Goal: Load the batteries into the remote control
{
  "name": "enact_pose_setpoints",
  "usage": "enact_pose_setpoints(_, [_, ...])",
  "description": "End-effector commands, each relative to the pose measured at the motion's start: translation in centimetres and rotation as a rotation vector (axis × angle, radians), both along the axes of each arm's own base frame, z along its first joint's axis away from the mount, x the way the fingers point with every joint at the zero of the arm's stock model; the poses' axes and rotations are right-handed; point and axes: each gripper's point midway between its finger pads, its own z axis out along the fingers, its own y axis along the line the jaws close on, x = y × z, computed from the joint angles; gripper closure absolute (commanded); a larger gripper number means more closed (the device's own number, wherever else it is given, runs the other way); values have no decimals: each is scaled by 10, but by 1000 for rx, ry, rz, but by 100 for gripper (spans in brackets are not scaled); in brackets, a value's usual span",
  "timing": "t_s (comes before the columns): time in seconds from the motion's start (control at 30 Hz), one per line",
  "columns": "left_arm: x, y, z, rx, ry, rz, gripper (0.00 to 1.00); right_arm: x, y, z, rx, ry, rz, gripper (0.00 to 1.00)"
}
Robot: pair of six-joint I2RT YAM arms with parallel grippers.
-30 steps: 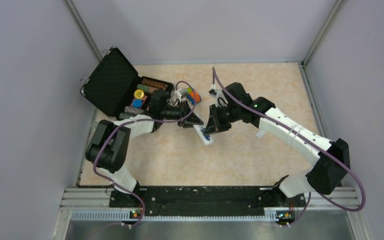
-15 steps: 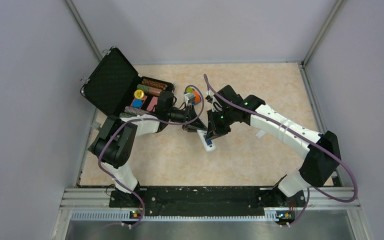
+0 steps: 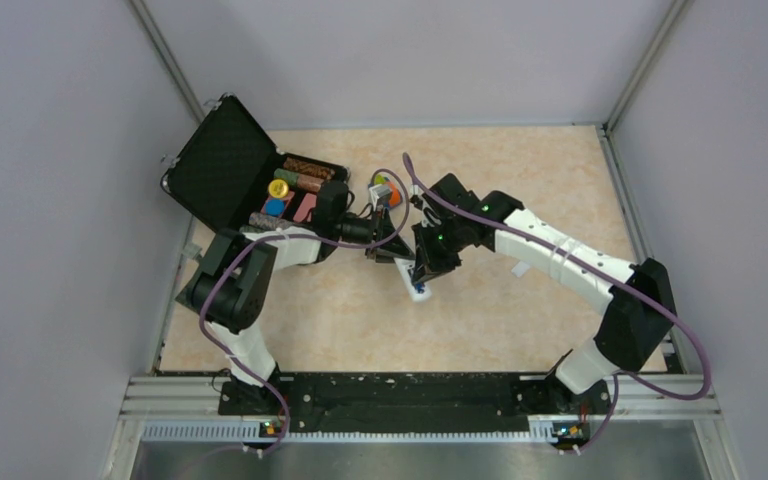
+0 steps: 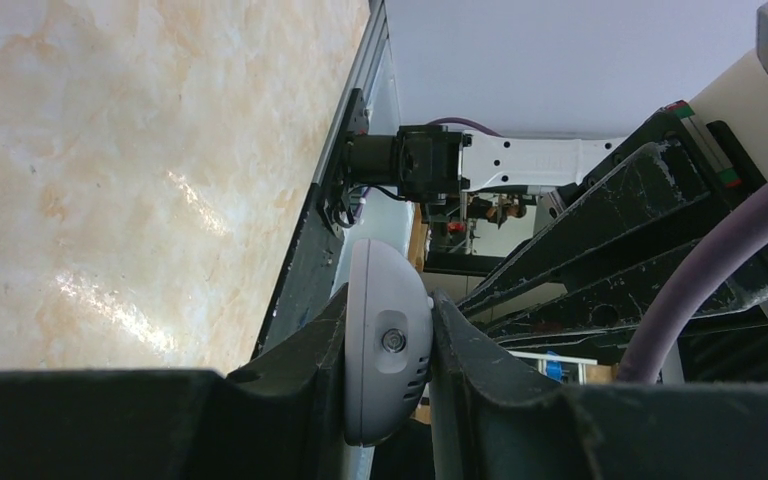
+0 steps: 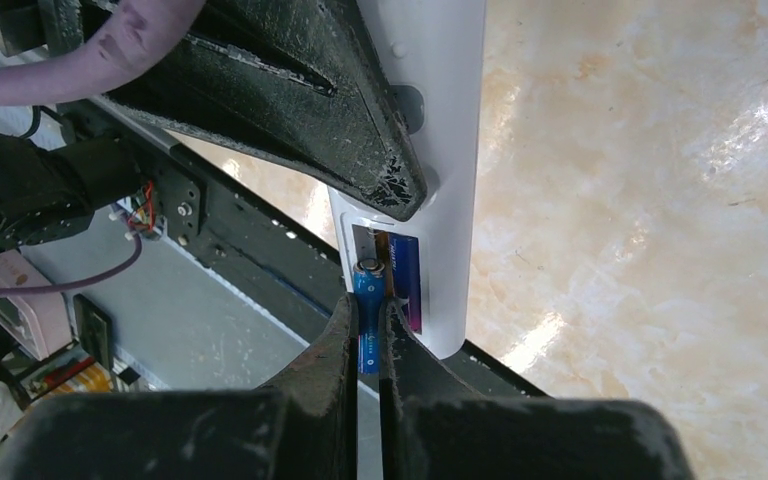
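Near the middle of the table [image 3: 520, 310], I had the left gripper [image 4: 388, 335] clamped across one end of the white remote control [image 5: 452, 120]. This steadied the handset and turned its open battery bay [image 5: 364, 242] toward the other arm. Whether the handset also rested on the surface, I could not tell. The right gripper [image 5: 368, 322] was closed on the blue battery [image 5: 367, 282], pinched along its length so that the capped end led into the bay. That battery lay at the bay's vacant slot, just beside the darker battery [image 5: 407, 285], which already sat inside. By my reading, seating the second cell was the step in hand. An open black case [image 3: 222, 165] and a toy car [image 3: 386, 192] stood behind the grippers.
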Motion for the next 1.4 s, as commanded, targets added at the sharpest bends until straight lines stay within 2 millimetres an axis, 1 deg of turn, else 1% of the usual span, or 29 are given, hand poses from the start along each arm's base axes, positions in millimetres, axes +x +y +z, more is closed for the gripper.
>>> enact_pose_setpoints(0.0, [4,-4,17,-50,-80,-35,100,10,6,6,-16,-40,-27,100])
enact_pose_setpoints(0.17, [4,-4,16,-48,-74,-36,100,19,5,4,-39,-65,-52,100])
enact_pose_setpoints(0.37, [4,-4,16,-48,-71,-37,100,24,6,5,-43,-84,-63,92])
enact_pose_setpoints(0.47, [4,-4,15,-47,-70,-34,100,24,6,8,-38,-91,-64,85])
enact_pose_setpoints(0.57, [5,-3,15,-45,-67,-31,100,25,6,15,-22,-107,-68,81])
enact_pose_setpoints(0.8, [7,-4,15,-43,-67,-23,100,22,8,28,21,-117,-64,74])
enact_pose_setpoints(0.9, [8,-4,15,-42,-66,-20,100,22,8,39,43,-137,-73,69])
enact_pose_setpoints(0.97, [9,-4,17,-43,-65,-19,100,23,6,47,60,-161,-85,63])
enact_pose_setpoints(1.03, [9,-4,18,-43,-67,-16,100,25,4,58,87,-202,-100,58])
enact_pose_setpoints(1.07, [9,-4,18,-44,-68,-17,100,26,3,61,98,-214,-107,57])
enact_pose_setpoints(1.1, [9,-4,19,-44,-68,-16,100,25,2,66,117,-234,-112,57])
enact_pose_setpoints(1.23, [8,-4,22,-46,-65,-13,100,25,-1,77,168,-276,-144,57])
enact_pose_setpoints(1.37, [12,-6,33,-62,-64,9,100,25,-6,87,227,-326,-185,62])
